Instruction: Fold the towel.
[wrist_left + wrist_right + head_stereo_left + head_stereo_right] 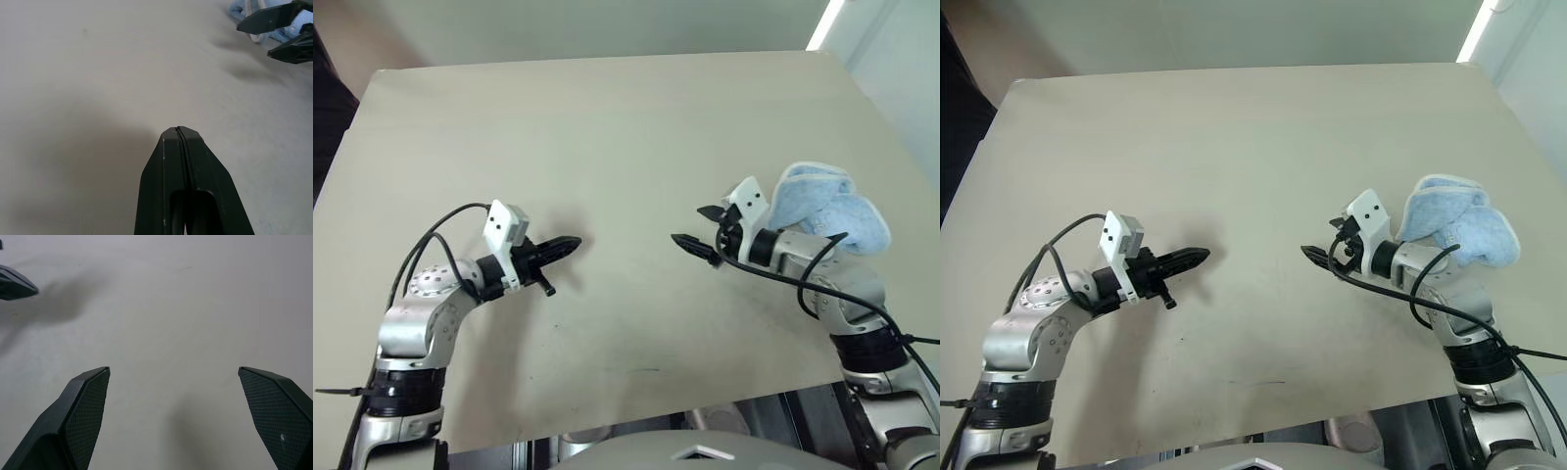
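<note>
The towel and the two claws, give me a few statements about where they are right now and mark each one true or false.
1. The towel lies bunched up near the table's right edge. True.
2. The left claw is shut with nothing in it. True.
3. The right claw grips the towel. False: it is open and empty, pointing away from the towel behind it.
4. The towel lies spread flat in the middle of the table. False: it is crumpled at the right side.

No legible text or markings
</note>
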### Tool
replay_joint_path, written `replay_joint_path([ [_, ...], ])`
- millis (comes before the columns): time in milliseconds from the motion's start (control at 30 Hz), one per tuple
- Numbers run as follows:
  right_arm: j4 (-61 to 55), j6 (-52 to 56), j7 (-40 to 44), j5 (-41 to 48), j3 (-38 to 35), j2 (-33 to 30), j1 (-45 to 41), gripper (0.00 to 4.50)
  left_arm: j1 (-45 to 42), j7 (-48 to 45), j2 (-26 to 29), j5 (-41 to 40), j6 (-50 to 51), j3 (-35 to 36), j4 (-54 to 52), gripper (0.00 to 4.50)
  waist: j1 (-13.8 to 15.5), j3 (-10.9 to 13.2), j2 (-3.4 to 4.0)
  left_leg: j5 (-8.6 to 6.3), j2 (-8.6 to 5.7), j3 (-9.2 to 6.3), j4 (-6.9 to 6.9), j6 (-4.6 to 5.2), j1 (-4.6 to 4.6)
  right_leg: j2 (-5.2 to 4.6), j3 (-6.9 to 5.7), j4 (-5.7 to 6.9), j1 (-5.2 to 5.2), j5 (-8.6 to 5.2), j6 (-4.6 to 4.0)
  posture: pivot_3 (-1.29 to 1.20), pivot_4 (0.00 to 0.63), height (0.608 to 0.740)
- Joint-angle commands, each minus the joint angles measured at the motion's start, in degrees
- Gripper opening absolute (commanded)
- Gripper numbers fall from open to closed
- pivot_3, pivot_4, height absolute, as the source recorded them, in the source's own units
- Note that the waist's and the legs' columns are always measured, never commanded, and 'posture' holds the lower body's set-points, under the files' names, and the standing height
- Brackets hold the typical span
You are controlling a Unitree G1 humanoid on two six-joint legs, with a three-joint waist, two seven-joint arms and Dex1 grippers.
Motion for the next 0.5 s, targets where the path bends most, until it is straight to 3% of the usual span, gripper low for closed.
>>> replay_joint_path([
  [33, 0.83, -3.54, 2.45, -2.54, 0.19, 0.3, -1.53, 4.44, 0.55, -1.09, 1.81, -1.67, -0.63, 3.25, -2.24, 0.0, -0.03, 0.0, 0.0, 0.0, 0.06, 0.0, 0.0, 0.0, -0.02, 0.04, -0.02, 0.01, -0.02, 0.04, -0.06, 0.0, 0.15, 0.74],
  [500, 4.72, -9.05, 6.12, -6.36, -0.41, 4.1, -1.93, 4.44, 4.99, 3.08, 2.88, -3.32, 2.04, 8.2, -6.57, 0.0, -0.26, 0.0, -0.01, 0.06, 0.23, 0.01, -0.31, -0.09, -0.02, 0.18, -0.08, 0.02, -0.19, 0.06, -0.34, 0.0, 0.15, 0.74],
])
